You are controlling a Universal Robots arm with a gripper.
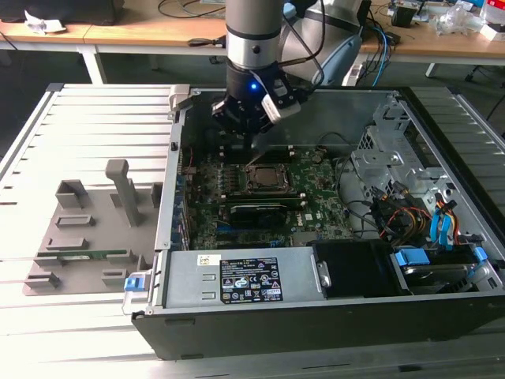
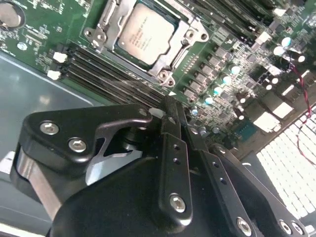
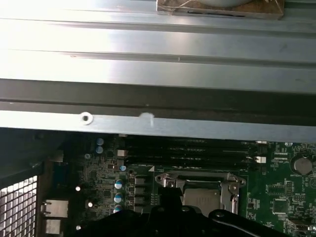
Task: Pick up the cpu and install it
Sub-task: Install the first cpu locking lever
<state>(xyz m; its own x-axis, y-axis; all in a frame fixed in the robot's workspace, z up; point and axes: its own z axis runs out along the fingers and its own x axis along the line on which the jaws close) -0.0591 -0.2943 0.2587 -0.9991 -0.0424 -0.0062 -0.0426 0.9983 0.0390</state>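
The cpu (image 2: 145, 33) lies flat inside the motherboard socket (image 2: 168, 74), its silver-grey top facing up within the metal frame. In the first wrist view the cpu (image 3: 201, 197) sits in the same frame, partly hidden by the black gripper body. In the exterior view my gripper (image 1: 251, 144) hangs inside the open computer case, just behind and above the socket (image 1: 268, 178). The black fingers (image 2: 170, 123) are pressed together with nothing between them, so my gripper (image 2: 168, 106) is shut and apart from the cpu.
Memory slots (image 2: 113, 79) run beside the socket. A long black card (image 1: 264, 212) lies in front of it. The labelled power supply (image 1: 252, 280), drive cage (image 1: 387, 158) and cables (image 1: 438, 225) crowd the case. A grey fixture (image 1: 87, 237) stands on the slatted table.
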